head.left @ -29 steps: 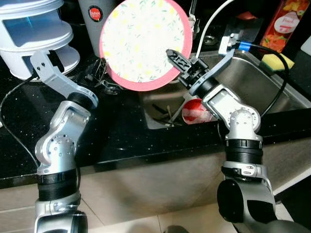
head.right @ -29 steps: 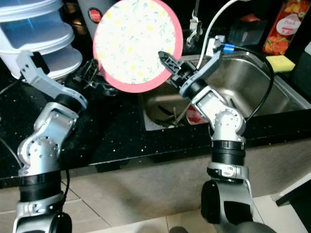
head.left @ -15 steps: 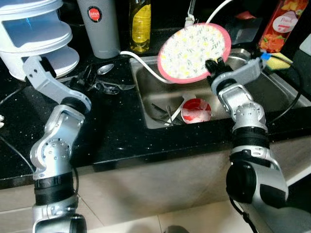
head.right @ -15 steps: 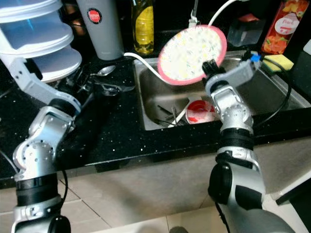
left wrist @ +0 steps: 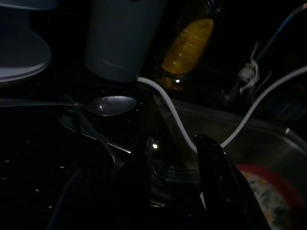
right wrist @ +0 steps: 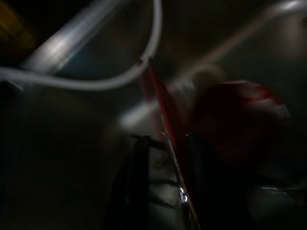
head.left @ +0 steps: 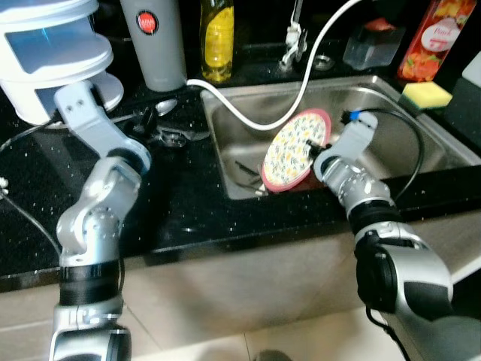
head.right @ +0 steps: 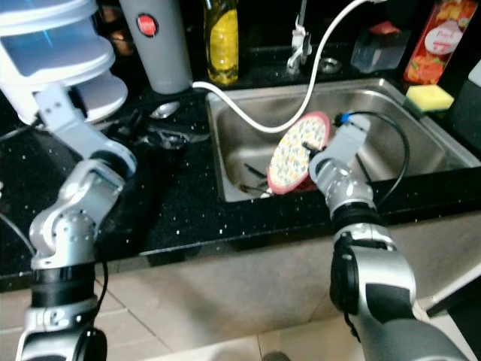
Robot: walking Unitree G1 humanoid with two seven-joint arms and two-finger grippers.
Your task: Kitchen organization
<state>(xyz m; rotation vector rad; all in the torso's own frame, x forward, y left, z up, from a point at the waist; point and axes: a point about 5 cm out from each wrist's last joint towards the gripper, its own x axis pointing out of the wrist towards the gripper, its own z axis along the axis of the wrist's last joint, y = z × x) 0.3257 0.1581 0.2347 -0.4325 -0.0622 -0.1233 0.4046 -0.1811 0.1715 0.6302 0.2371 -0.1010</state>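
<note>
Pink-rimmed plate: one | right gripper: clamping it | sink: one

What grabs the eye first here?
The floral plate with a pink rim, held on edge by the right gripper low inside the steel sink. Next, the white hose looping across the basin, and the cutlery on the black counter, where the left gripper hovers open.

I can read no wording: the red round badge on the tall grey canister is too small.
</note>
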